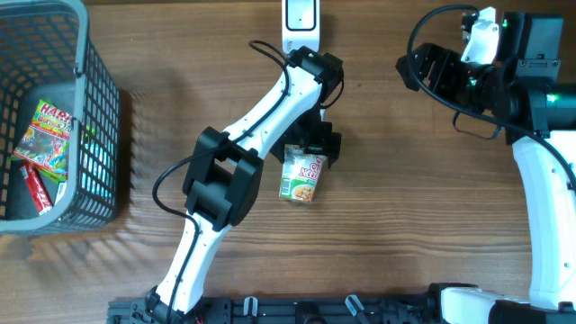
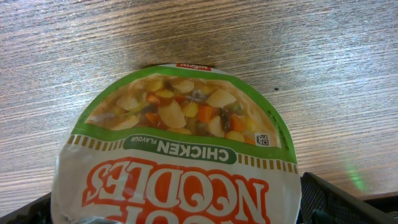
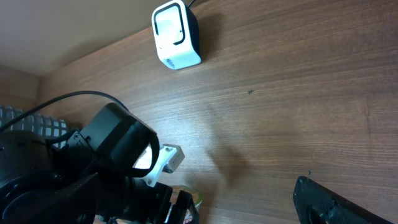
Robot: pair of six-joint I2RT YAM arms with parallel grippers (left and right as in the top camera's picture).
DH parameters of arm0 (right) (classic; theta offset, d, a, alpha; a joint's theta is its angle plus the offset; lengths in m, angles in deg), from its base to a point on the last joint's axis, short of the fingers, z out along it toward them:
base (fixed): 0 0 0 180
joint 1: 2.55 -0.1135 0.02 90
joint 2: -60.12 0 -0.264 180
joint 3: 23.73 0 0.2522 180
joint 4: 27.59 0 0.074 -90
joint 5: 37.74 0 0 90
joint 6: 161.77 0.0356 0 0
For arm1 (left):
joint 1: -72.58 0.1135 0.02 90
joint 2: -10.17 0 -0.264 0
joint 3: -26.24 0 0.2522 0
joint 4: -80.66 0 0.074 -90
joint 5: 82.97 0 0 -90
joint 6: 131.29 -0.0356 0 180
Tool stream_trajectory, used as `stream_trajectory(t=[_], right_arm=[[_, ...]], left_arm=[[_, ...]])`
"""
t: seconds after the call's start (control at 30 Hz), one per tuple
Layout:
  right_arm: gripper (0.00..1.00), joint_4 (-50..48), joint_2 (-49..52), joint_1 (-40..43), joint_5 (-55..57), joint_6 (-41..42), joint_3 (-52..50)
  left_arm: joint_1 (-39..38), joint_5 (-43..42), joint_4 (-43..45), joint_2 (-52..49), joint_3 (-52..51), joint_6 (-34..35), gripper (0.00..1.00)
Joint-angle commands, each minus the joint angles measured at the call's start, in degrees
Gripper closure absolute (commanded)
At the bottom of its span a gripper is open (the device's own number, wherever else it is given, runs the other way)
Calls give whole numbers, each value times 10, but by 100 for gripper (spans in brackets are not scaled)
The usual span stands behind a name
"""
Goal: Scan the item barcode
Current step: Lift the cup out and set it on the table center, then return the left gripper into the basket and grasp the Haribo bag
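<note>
The item, a chicken noodle cup [image 1: 301, 175], lies on its side on the wooden table. Its printed side [image 2: 180, 155] fills the left wrist view. My left gripper [image 1: 317, 144] is down over the cup, open. One black finger [image 2: 336, 202] stands just off the cup's right edge. No barcode shows; only a tiny square code [image 2: 262, 139] is printed on the cup's side. The white scanner [image 1: 300, 18] stands at the table's far edge, also in the right wrist view as the scanner [image 3: 176, 34]. My right gripper [image 1: 430, 67] hangs open and empty at the far right, with one finger [image 3: 323, 202] in view.
A grey mesh basket [image 1: 94, 117] at the far left holds snack packets [image 1: 45, 135]. The left arm [image 1: 261, 112] stretches diagonally from the near edge to the cup, and it fills the lower left as the left arm [image 3: 106, 155]. Bare wood lies between cup and right arm.
</note>
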State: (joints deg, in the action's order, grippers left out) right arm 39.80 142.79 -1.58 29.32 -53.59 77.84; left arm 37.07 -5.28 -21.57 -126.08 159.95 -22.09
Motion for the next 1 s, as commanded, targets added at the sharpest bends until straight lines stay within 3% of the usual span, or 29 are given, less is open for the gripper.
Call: stream_trajectory(t=[0.0,0.4,0.77,0.97], right_arm=[[0,0,4,2,-9,5,8],[0,0,4,2,-9,5,8],[0,0,4,2,-9,5,8],[0,0,4,2,-9,5,8]], left_arm=[[14,-3,0,0,2,-3,0],[77,0,-12,51,65,10,0],[100,72,-33,84,81,5,0],[147,135,-30,168,173,11,0]])
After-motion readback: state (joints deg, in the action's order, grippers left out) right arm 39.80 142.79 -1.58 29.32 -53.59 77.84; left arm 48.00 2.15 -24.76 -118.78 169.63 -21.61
